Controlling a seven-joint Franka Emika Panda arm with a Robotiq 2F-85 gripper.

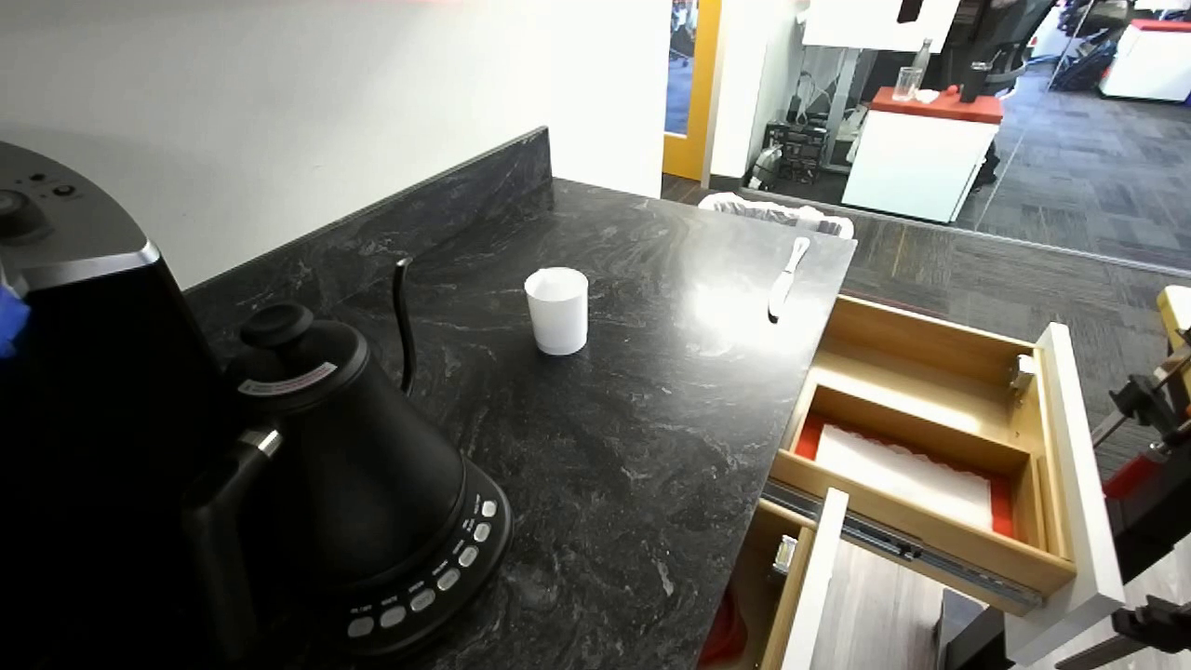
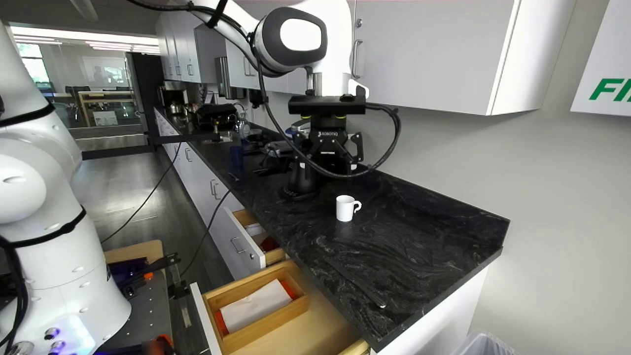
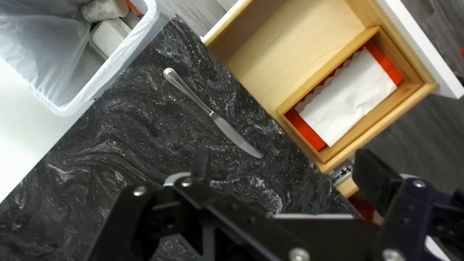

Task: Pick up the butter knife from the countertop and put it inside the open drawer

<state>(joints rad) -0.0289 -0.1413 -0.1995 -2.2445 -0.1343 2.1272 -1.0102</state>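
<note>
The silvery butter knife (image 3: 230,130) lies flat on the dark countertop (image 3: 108,148), near its edge beside the drawer. It also shows in both exterior views (image 1: 787,282) (image 2: 377,299). The open drawer (image 3: 290,50) sits below the countertop edge; it has pale wooden walls and an inner box with a white sheet over red. The drawer is also in both exterior views (image 1: 907,372) (image 2: 296,330). My gripper (image 3: 286,169) is open and empty, above the countertop and apart from the knife. In an exterior view the gripper (image 2: 329,165) hangs pointing down behind the white cup.
A white cup (image 1: 558,312) (image 2: 345,208) stands on the countertop. A black kettle (image 1: 354,447) and a dark machine (image 1: 84,372) stand beside the wall. A lower drawer (image 1: 823,577) is partly open. A lined bin (image 3: 123,58) stands at the countertop's end. Cabinets (image 2: 434,54) hang above.
</note>
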